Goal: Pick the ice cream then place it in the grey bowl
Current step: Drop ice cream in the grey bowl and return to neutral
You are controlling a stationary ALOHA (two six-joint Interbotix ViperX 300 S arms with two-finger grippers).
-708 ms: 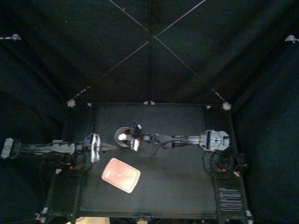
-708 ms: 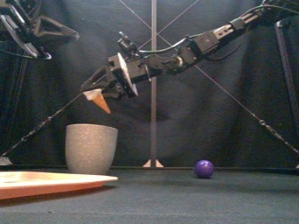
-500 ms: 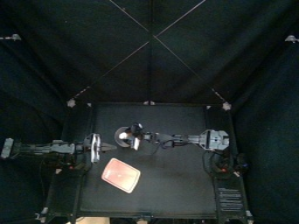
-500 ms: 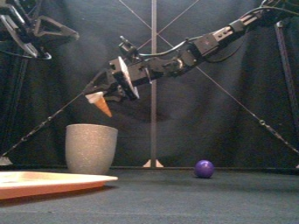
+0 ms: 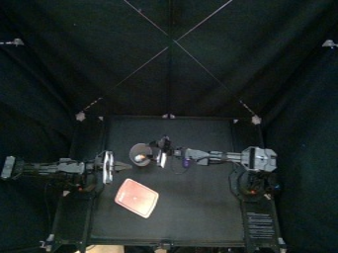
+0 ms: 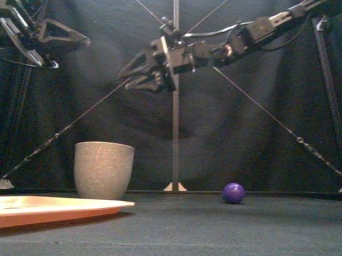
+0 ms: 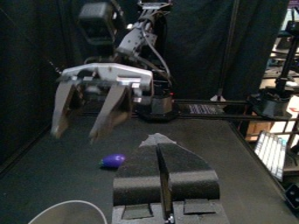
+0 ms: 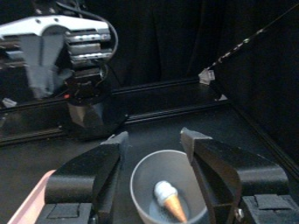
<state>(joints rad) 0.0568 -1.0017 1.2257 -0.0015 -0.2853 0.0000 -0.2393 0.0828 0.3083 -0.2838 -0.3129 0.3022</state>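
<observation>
**A:** Logging positions. The ice cream [image 8: 169, 198] lies inside the cup [image 6: 104, 169], pale scoop and orange cone against the inner wall. The cup stands upright, left of centre on the surface [image 6: 227, 225].

**B:** Right gripper [image 6: 147, 82]?

**A:** High over the cup, well clear of its rim. Jaws apart, nothing between them. Its wrist view looks at a slant into the cup.

**B:** Left gripper [image 7: 163, 145]?

**A:** Resting at the far left. Jaws together, empty.

**B:** Other items?

**A:** A purple egg-shaped object on the right, well apart from the cup. A pink tray [image 6: 54, 209] at near left, bare.

**B:** Handling of the ice cream, should it need lifting again?

**A:** My judgement only: a small toy, likely light, stiff and smooth. The cone tapers, so a grip low down would tend to squeeze it out toward the tip. Better to take it across the wide end, where scoop meets cone. It doesn't look fragile.

**B:** And inside the cup?

**A:** Awkward. The walls are tall and the mouth narrow, leaving little room for spread jaws. The cup looks heavier than the toy, but a knock on the rim could tip it.

**B:** Task status?

**A:** Placement looks done.
</observation>
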